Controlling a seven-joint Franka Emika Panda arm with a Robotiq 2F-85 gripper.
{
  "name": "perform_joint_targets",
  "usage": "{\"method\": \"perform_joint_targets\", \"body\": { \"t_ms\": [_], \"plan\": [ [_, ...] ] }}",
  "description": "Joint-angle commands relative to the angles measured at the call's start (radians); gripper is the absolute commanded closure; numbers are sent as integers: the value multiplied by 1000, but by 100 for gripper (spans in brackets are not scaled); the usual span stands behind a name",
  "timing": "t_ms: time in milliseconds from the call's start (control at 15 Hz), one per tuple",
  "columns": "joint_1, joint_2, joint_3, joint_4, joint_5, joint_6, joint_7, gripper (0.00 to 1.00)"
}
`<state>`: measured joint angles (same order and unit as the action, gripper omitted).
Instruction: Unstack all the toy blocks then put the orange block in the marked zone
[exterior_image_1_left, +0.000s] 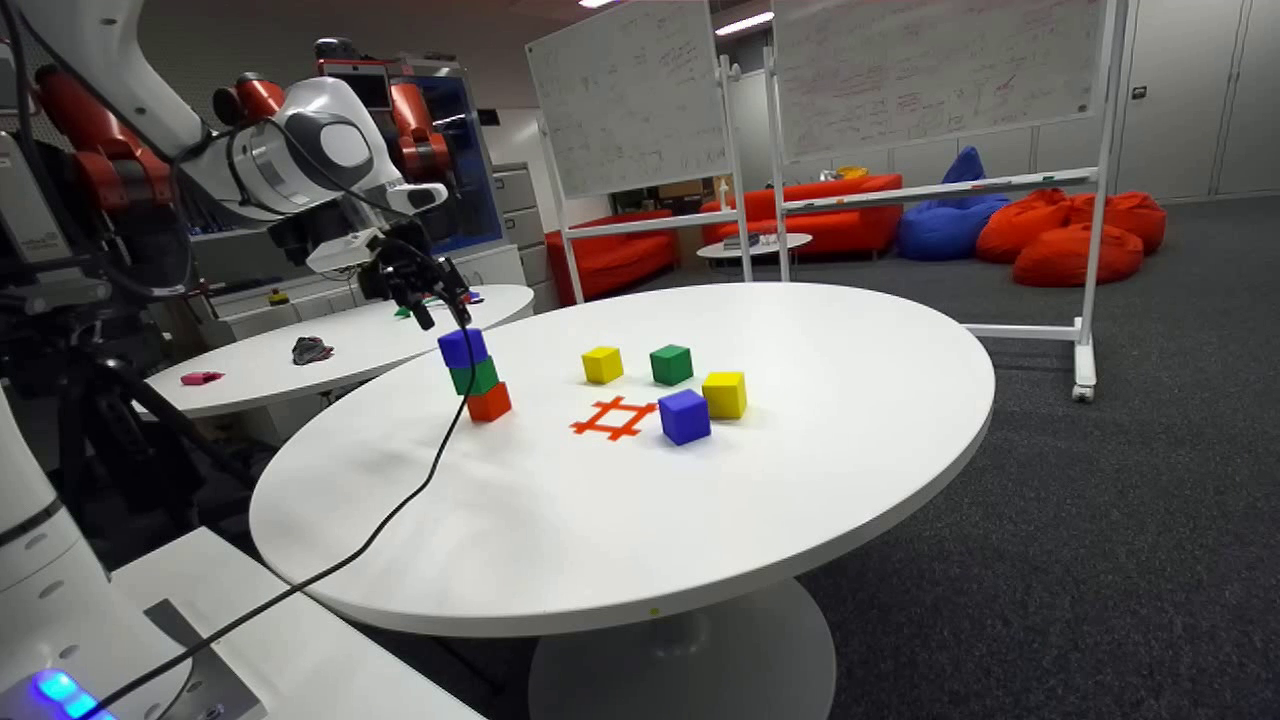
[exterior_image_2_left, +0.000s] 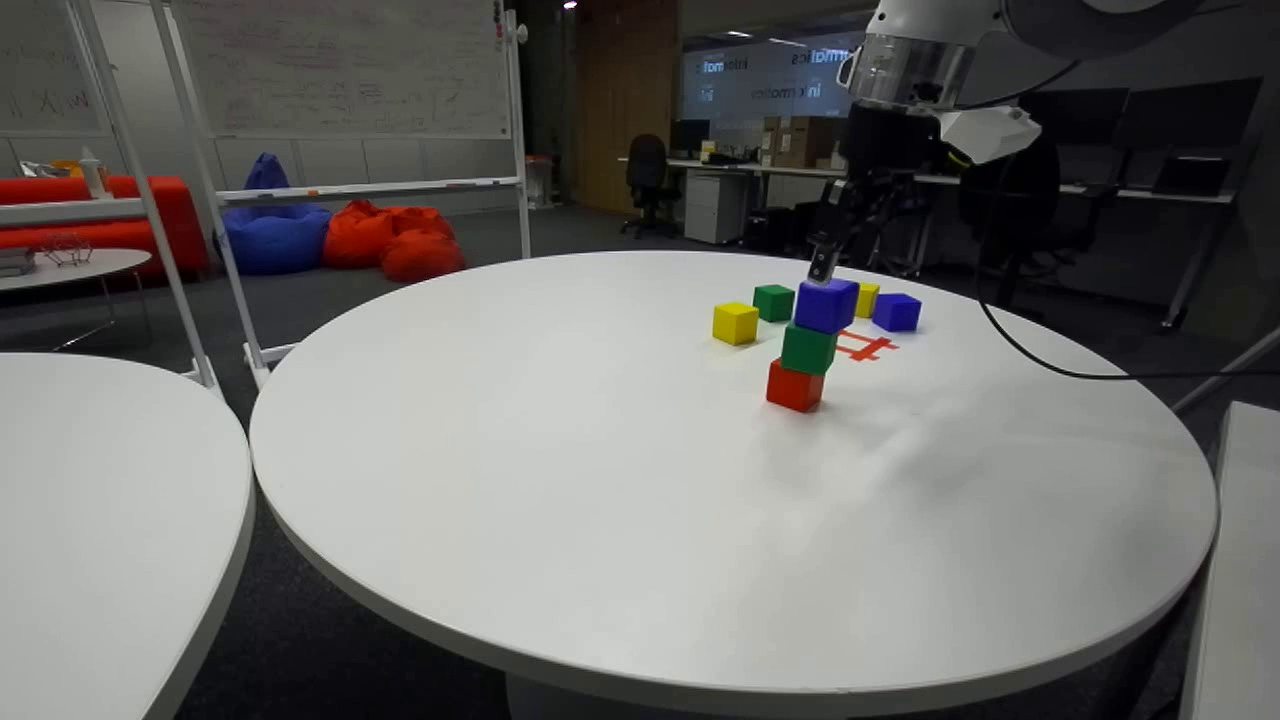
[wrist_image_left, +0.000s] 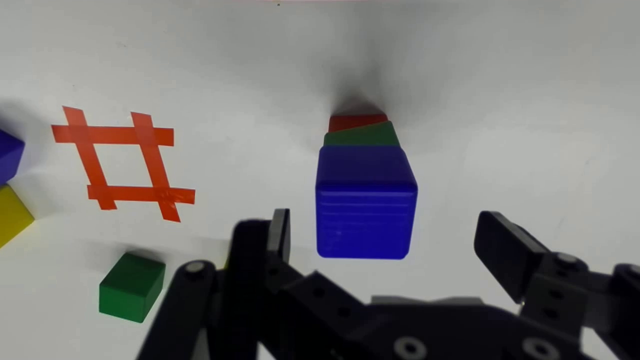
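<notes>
Currently the orange block sits on the white table with two more stacked on it: a green block, set slightly askew, and a blue block on top. Just above hangs the gripper, its jaws spread wide, a gap on either side of the blue block in the wrist view. In an exterior view the marked zone lies right of the orange block; a yellow cube and a green cube stand on its far side, a blue cube just beside it on the right, and a second yellow cube close beyond that.
</notes>
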<state>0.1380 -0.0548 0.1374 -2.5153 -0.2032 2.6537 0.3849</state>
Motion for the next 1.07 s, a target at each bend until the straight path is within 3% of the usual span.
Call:
{"method": "perform_joint_targets", "body": {
  "t_ms": [0, 1000],
  "plan": [
    [-9, 2, 8, 2, 2, -1, -5, 0],
    [-6, 70, -6, 30, 13, -1, -23, 0]
  ]
}}
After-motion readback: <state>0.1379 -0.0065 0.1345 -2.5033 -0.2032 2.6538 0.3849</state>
